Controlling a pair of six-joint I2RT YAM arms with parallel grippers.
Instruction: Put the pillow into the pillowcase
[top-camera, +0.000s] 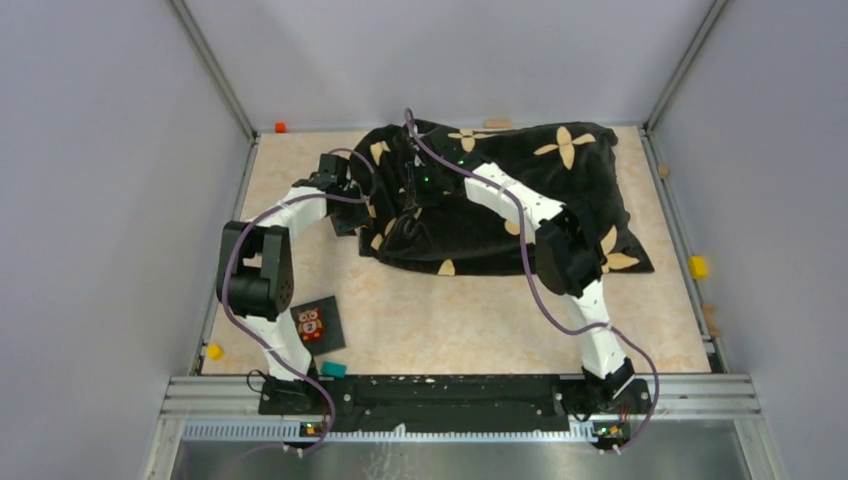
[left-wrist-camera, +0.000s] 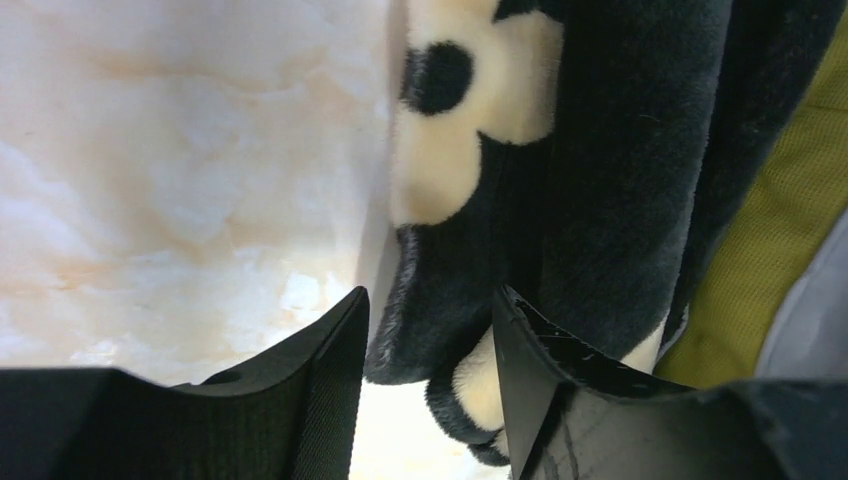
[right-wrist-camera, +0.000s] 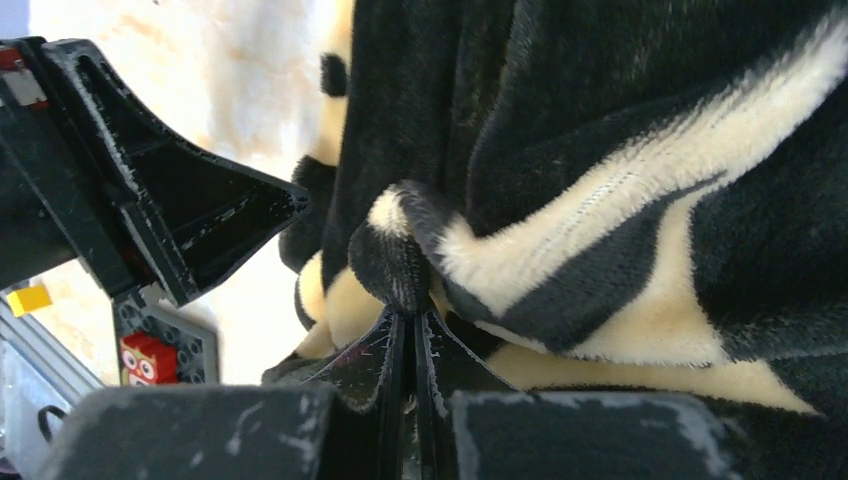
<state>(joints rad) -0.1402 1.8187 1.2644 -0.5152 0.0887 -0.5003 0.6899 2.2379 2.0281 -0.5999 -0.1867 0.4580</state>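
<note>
Right pincer (right-wrist-camera: 405, 335): pinched on black velvety flower-print pillowcase (right-wrist-camera: 600, 120).
Left pincer (left-wrist-camera: 428, 360): parted, straddling hem.
Left wrist alone: yellow-banded pillow (left-wrist-camera: 780, 250).
Overhead, long axis: left-right.

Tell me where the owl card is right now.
Top view: the owl card lies near-left on the table, beside the left arm, a teal block just nearer the bases.

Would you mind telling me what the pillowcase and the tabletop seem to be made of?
The pillowcase looks like plush, velvety fleece: short matte pile, fuzzy edges. The tabletop looks like marble-patterned laminate or stone, uncertain which: cream veining, soft sheen.
</note>
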